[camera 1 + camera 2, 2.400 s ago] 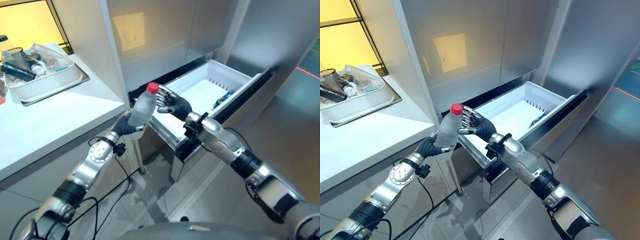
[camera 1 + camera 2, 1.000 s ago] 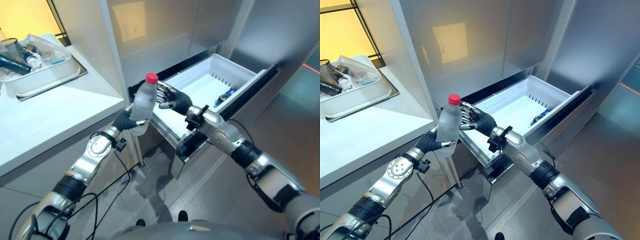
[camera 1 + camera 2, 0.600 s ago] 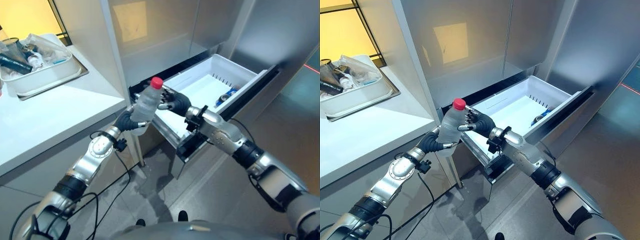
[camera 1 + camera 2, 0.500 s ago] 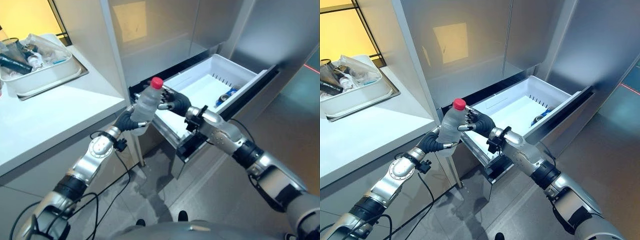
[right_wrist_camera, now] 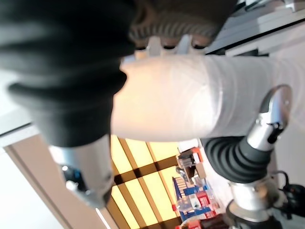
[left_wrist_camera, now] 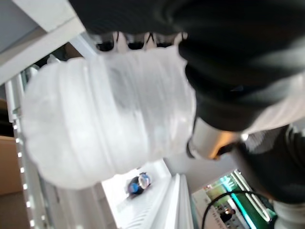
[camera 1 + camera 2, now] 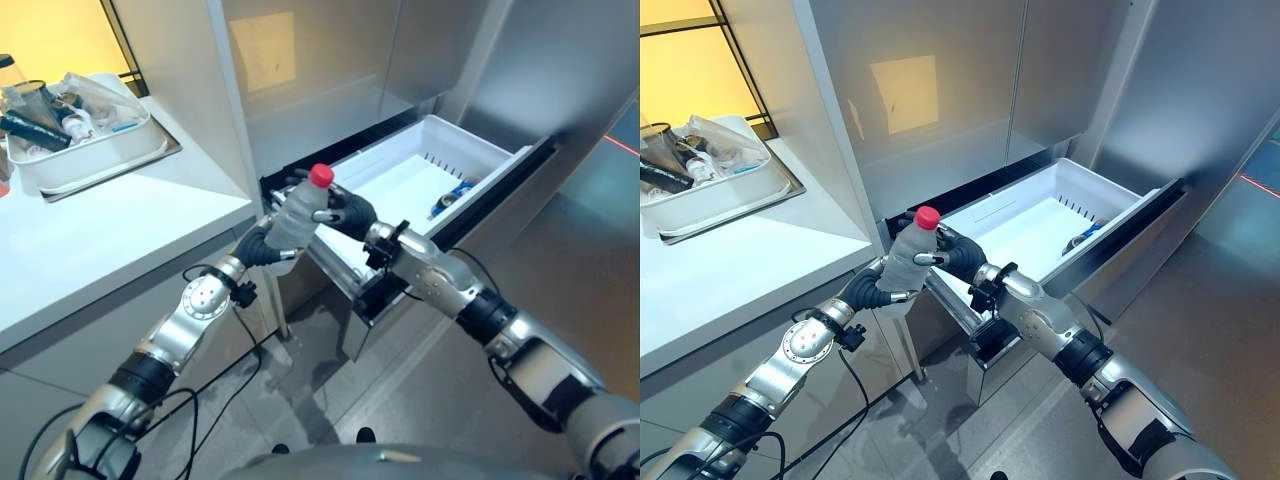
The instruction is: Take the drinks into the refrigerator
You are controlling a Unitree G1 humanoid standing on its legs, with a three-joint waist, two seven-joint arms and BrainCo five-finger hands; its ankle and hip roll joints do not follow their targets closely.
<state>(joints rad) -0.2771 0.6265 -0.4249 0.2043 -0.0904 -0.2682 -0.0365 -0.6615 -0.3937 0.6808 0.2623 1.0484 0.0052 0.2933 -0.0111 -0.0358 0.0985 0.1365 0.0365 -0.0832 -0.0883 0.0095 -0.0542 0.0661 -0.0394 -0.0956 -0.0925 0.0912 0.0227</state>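
A clear plastic bottle (image 7: 296, 222) with a red cap (image 7: 320, 175) is held tilted in the air, just before the near left corner of the open white refrigerator drawer (image 7: 470, 160). My left hand (image 7: 258, 245) is shut round its lower body. From the drawer side my right hand (image 7: 350, 212) is open around the upper body, fingers behind it and thumb in front; in the right wrist view the bottle (image 5: 190, 95) lies against the palm. A blue drink (image 7: 452, 192) lies in the drawer's far right corner.
A white counter (image 7: 90, 240) stands to the left, bearing a white tray (image 7: 80, 155) of mixed items on its far part. Steel refrigerator doors (image 7: 330, 50) rise behind the drawer. Grey floor lies below and to the right.
The bottle has moved right and leaned toward the drawer. My right hand is still open at the bottle's upper body.
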